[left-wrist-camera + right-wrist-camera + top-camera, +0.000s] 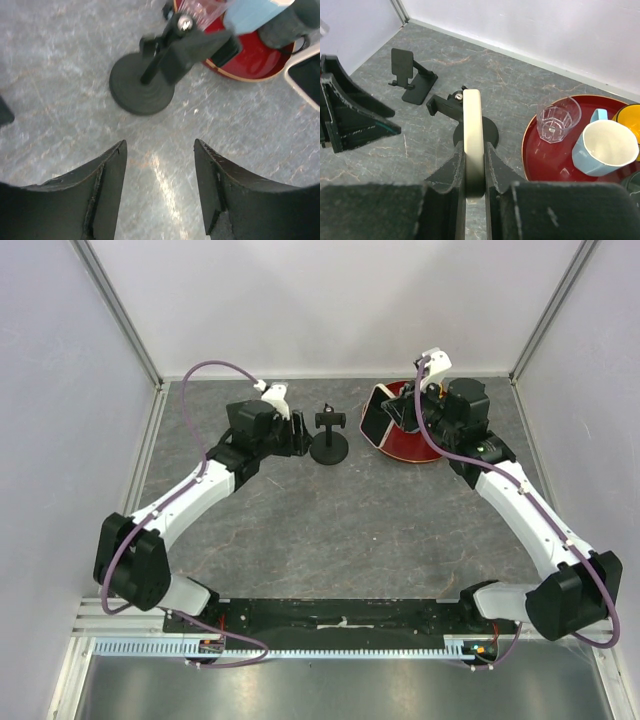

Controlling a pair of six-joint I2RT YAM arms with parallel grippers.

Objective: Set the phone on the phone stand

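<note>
Table [330, 530]: one, grey stone pattern
Tray [545, 160]: one, red; carries one glass [559, 120], one blue mug [605, 147]
Phone stands: two; round-based stand [142, 92], folding stand [412, 75]
Phone [472, 135]: one, in the air over tray's left edge, on neither stand
Right gripper [474, 172]: clamped on phone
Left gripper [160, 185]: jaws apart, empty

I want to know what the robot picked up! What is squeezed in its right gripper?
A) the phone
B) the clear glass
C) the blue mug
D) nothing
A: in the right wrist view the right gripper is shut on the cream-edged phone, while the glass and blue mug sit on the red tray.
</note>
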